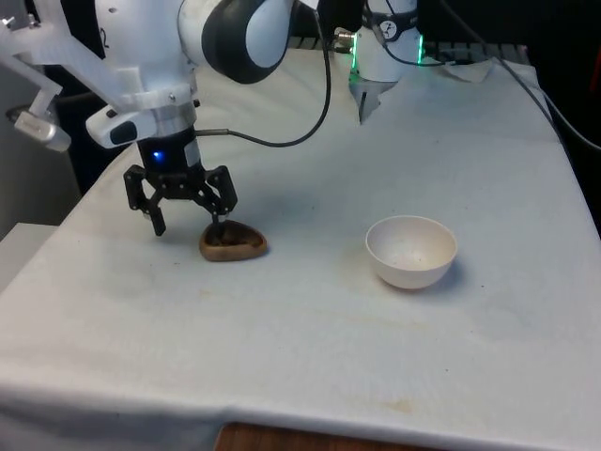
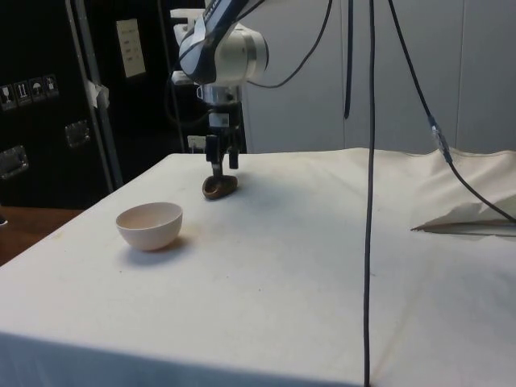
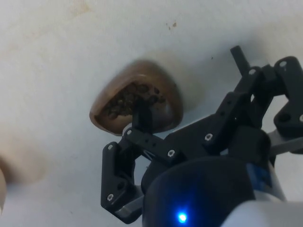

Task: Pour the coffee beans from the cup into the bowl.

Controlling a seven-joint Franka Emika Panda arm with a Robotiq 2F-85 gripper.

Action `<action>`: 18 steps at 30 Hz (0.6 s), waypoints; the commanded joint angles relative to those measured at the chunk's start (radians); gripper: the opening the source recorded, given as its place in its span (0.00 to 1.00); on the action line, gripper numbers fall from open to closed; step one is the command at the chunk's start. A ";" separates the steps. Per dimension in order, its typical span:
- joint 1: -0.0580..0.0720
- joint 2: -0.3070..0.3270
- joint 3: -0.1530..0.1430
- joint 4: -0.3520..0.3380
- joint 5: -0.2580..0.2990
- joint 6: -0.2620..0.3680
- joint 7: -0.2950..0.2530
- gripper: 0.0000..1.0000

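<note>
pincer [image 1: 188,221] hangs wide open over the brown cup [image 1: 232,243] of beans, one finger at its rim – likely lining up a grab. bowl [image 1: 410,251] waits well apart on the table [image 1: 310,338].

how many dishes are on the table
2: a small brown wooden cup of coffee beans beneath the tool at the front view's left, and a white round bowl at its right.

The brown cup [image 1: 232,243] sits upright on the cloth right under one finger of my claw [image 1: 188,222], beans inside. The white bowl [image 1: 410,250] stands well apart, off toward the front view's right.
</note>
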 commanded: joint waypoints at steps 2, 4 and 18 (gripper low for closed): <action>-0.008 0.008 0.004 0.012 0.005 -0.011 -0.005 1.00; -0.009 0.010 0.004 0.014 0.009 -0.012 -0.007 1.00; -0.016 0.010 -0.004 0.015 0.068 -0.038 -0.052 1.00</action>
